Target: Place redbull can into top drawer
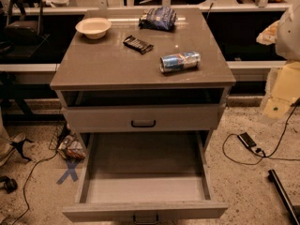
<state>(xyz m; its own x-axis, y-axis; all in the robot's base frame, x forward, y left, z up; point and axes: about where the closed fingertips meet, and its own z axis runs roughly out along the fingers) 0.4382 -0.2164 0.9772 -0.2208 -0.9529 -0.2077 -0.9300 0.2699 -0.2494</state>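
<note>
The redbull can (pixel 180 61) lies on its side on the right part of the cabinet top (pixel 108 64), its shiny end turned to the left. The lower drawer (pixel 145 189) is pulled out at the bottom of the view, showing its pale-grey tray and a small dark handle on the front. My gripper (pixel 277 104) is a pale blurred shape at the right edge, to the right of the cabinet, lower than the can and apart from it. It holds nothing that I can see.
On the cabinet top there are a white bowl (pixel 93 27) at the back left, a flat black packet (pixel 138 44) in the middle and a dark blue snack bag (pixel 158 18) at the back. A shallower drawer front (pixel 143 119) with a black curved handle is shut. Cables (pixel 248 144) lie on the floor to the right.
</note>
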